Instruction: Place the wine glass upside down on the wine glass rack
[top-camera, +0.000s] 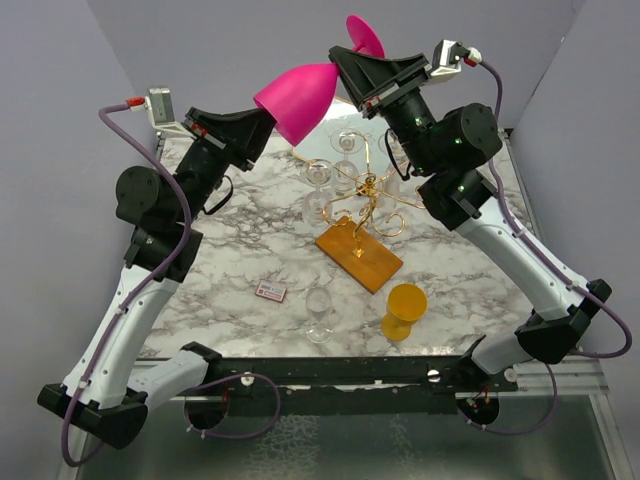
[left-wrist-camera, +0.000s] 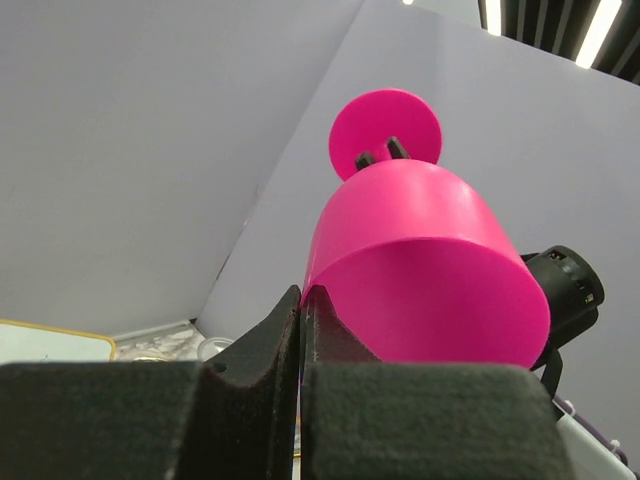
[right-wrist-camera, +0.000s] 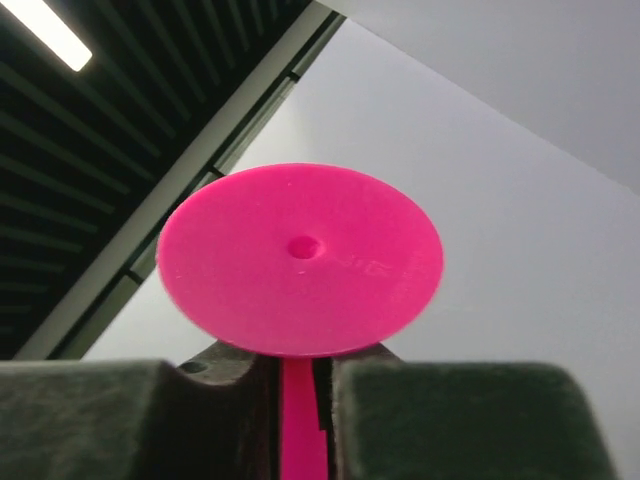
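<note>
A bright pink wine glass hangs in the air above the back of the table. It lies tilted, mouth toward the left arm and foot toward the back right. My left gripper is shut on the rim of the bowl, with the thin wall pinched between its fingers. My right gripper is shut on the stem just under the round foot; the stem runs down between its jaws. The gold wire wine glass rack stands below on its orange-brown wooden base.
Clear glasses hang upside down on the rack's arms. A clear glass and a yellow glass stand near the table's front edge. A small card lies at front left. A gold-framed mirror edge lies at the back.
</note>
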